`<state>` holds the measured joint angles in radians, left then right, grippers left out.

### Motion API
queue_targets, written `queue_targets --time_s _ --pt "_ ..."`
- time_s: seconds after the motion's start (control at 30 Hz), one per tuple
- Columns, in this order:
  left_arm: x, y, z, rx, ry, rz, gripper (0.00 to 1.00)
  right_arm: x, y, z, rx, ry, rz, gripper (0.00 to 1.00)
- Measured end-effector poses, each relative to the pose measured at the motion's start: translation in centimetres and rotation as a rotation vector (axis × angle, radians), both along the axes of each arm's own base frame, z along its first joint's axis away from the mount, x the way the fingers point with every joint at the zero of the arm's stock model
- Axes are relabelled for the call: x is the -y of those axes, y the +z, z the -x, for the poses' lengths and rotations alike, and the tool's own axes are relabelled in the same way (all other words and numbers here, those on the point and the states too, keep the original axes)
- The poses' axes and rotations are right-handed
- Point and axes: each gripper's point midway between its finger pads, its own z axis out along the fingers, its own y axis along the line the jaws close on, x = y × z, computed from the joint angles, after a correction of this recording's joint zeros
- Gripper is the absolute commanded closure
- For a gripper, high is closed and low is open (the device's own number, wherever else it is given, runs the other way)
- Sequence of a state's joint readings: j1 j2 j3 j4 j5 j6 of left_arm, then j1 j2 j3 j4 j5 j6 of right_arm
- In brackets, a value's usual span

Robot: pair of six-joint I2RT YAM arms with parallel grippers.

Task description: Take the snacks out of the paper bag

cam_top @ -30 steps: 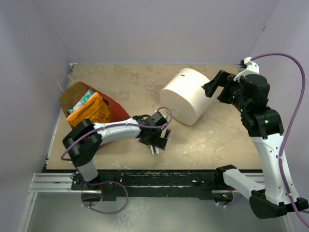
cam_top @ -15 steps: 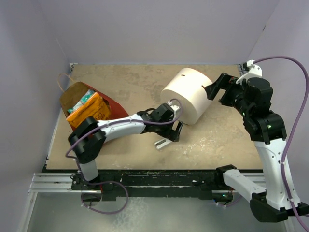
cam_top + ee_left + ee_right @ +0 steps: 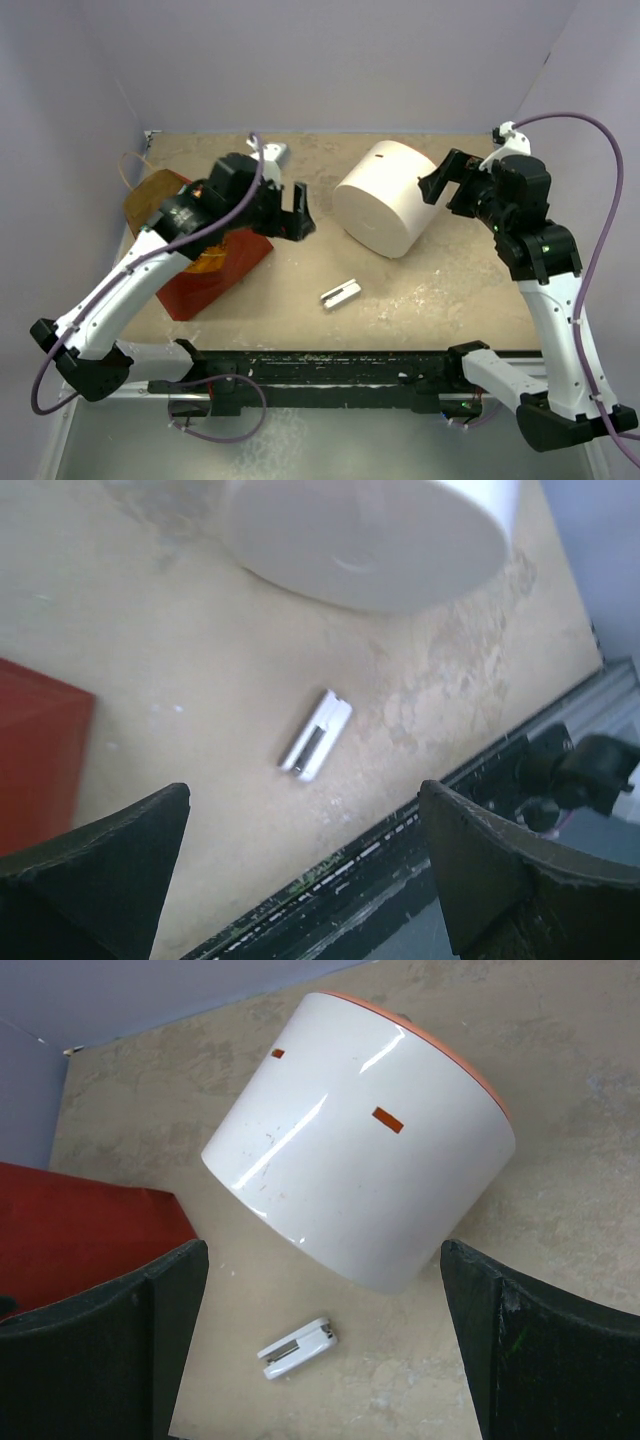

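Overhead, the left pincer (image 3: pixel 288 215) hangs empty, jaws apart, near the right edge of the red paper bag (image 3: pixel 210 280), which lies at the surface's (image 3: pixel 450 290) left side. Its arm covers the bag's mouth, though an orange snack packet still shows below it. Likewise spread and empty, the right pincer (image 3: pixel 447 182) faces the white cylinder (image 3: pixel 385 198).

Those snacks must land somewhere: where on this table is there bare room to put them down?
The widest bare table is near right, between the grey bracket, the white cylinder and the right arm. A narrower lane runs between cylinder and paper bag. The left is crowded: bag under the left arm.
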<state>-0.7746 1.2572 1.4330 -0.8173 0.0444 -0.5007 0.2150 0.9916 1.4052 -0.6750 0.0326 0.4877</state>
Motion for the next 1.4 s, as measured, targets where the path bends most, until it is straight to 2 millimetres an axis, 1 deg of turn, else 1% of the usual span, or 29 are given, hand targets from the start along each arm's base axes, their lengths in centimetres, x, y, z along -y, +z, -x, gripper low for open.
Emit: queue_targets --time_s 0.07,0.13,0.2,0.27,0.3,0.4,0.5,0.57,0.7,0.8,0.9,0.97,1.07,1.13,1.27,1.4 --pt "-2.5 2.4 -1.2 0.025 0.075 -0.015 0.01 -0.1 -0.2 -0.2 -0.005 0.004 0.000 0.00" --pt "-4.0 4.6 -1.5 0.044 0.116 -0.035 0.01 -0.3 -0.3 -0.4 -0.009 0.013 -0.002 0.00" --pt "-4.9 6.3 -1.4 0.051 0.141 -0.060 0.01 -0.8 -0.3 -0.5 -0.004 0.041 -0.002 0.01" --pt "-5.8 7.1 -1.3 0.047 0.167 -0.093 0.01 -1.7 0.0 -0.6 0.010 0.094 -0.011 0.00" --pt "-6.2 7.1 -1.2 0.041 0.179 -0.111 0.01 -2.2 0.0 -0.6 0.015 0.119 -0.017 0.00" --pt "-8.2 5.9 -0.3 0.003 0.215 -0.199 0.01 -3.6 0.0 -0.5 0.022 0.195 -0.033 0.00" --pt "-10.4 5.0 0.9 -0.031 0.247 -0.279 0.01 -4.6 -0.2 -0.7 0.017 0.249 -0.039 0.00" --pt "-11.3 4.8 1.8 -0.054 0.258 -0.303 0.01 -5.0 -0.6 -1.0 0.007 0.269 -0.038 0.00" --pt "-12.8 5.4 3.9 -0.065 0.291 -0.268 0.01 -5.7 -1.4 -1.6 -0.019 0.297 -0.033 0.00" --pt "-14.5 5.9 6.2 -0.056 0.328 -0.202 0.01 -6.0 -2.0 -1.9 -0.035 0.306 -0.028 0.00" --pt "-15.9 5.6 8.3 -0.070 0.354 -0.164 0.01 -6.2 -2.1 -1.9 -0.036 0.315 -0.026 0.00" --pt "-16.4 5.4 9.1 -0.081 0.364 -0.158 0.01 -6.4 -2.0 -1.9 -0.034 0.321 -0.026 0.00" --pt "-16.2 4.4 8.8 -0.113 0.373 -0.187 0.01 -6.6 -2.0 -1.8 -0.033 0.326 -0.026 0.00" --pt "-15.9 3.3 8.3 -0.146 0.373 -0.228 0.01 -6.6 -2.0 -1.8 -0.033 0.327 -0.026 0.00" --pt "-15.5 2.0 7.3 -0.176 0.384 -0.287 0.01 -6.6 -2.0 -1.8 -0.032 0.326 -0.025 0.00" --pt "-16.6 0.6 7.0 -0.181 0.461 -0.325 0.00 -6.6 -2.0 -1.8 -0.032 0.325 -0.024 0.00"
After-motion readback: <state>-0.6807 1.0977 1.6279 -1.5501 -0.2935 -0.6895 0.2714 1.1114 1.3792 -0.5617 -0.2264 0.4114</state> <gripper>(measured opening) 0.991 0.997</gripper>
